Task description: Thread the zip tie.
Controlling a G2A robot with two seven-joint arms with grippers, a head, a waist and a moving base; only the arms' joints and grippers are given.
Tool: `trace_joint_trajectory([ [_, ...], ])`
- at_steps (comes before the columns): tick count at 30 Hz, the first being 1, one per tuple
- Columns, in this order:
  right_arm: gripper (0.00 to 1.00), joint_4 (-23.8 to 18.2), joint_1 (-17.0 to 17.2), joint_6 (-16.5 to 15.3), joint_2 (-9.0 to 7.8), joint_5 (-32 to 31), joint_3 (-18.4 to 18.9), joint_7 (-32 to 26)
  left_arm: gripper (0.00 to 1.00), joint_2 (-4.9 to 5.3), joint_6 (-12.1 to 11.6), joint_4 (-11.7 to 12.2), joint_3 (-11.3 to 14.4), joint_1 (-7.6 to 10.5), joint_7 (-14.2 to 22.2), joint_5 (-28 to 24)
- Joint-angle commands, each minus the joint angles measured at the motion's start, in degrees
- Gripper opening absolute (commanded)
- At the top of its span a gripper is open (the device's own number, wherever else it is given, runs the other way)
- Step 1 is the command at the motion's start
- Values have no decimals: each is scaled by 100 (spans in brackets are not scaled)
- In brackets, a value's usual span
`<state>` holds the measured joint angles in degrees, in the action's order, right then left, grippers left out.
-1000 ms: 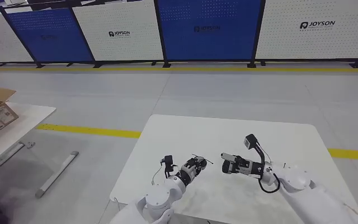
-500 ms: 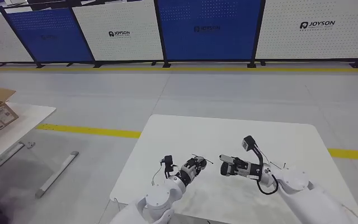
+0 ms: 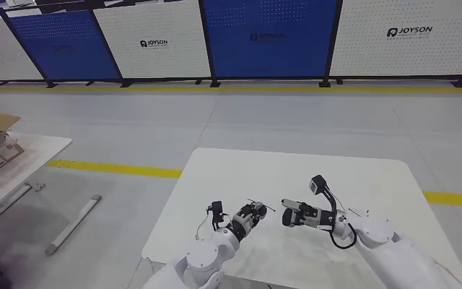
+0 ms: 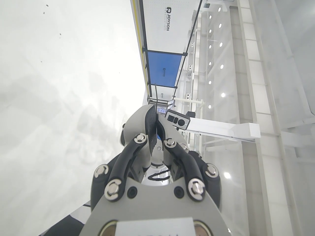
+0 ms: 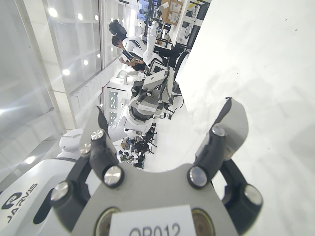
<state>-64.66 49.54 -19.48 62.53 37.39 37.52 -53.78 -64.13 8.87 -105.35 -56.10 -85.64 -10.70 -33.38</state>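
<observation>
Closest to the robot, at about 7 o'clock on the white rectangular table point(image 3: 303, 170), the left gripper point(image 4: 155, 114) is clenched on a thin black plastic zip tie point(image 4: 156, 94). The strap is pinched flat between the dark ribbed pads. A short length sticks out past the fingertips, held in the air above the tabletop.

At about 5 o'clock, just beside it, the right gripper point(image 5: 163, 110) faces the left one, its two fingers spread wide with nothing between them. The strap's free end points toward it, at roughly 3 o'clock from the left gripper.

The zip tie looks very light, narrow and springy. It would likely bend or flick aside if pushed end-on, and it seems smooth enough to slip through a loose pinch. A good hold would probably be on the flat faces close to the free tip, keeping that end straight for feeding. Which end sticks out is too small to tell.

Farther off, at 12 o'clock beyond the table, a yellow floor line point(image 3: 216, 89) runs before blue and white perforated panels point(image 3: 271, 36).
</observation>
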Motion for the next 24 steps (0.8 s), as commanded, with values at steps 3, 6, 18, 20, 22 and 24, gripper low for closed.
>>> trace_joint_trajectory([
  [3,100,-61,48,61,8,14,6,24,0,-38,-2,36,89,20,21,28],
  [6,100,-92,39,146,53,-106,-12,14,0,-65,8,32,124,32,24,4],
  [18,100,-5,-33,230,172,-222,-106,185,0,-96,-17,59,107,30,-77,-37],
  [20,100,-68,36,254,172,-218,-76,222,0,-105,-46,81,105,26,-44,-27],
  [22,100,-99,101,231,160,-243,11,238,0,-113,-52,76,94,11,-23,-25],
  [24,100,-131,136,258,153,-281,65,200,0,-118,-53,65,74,-6,-10,-22],
])
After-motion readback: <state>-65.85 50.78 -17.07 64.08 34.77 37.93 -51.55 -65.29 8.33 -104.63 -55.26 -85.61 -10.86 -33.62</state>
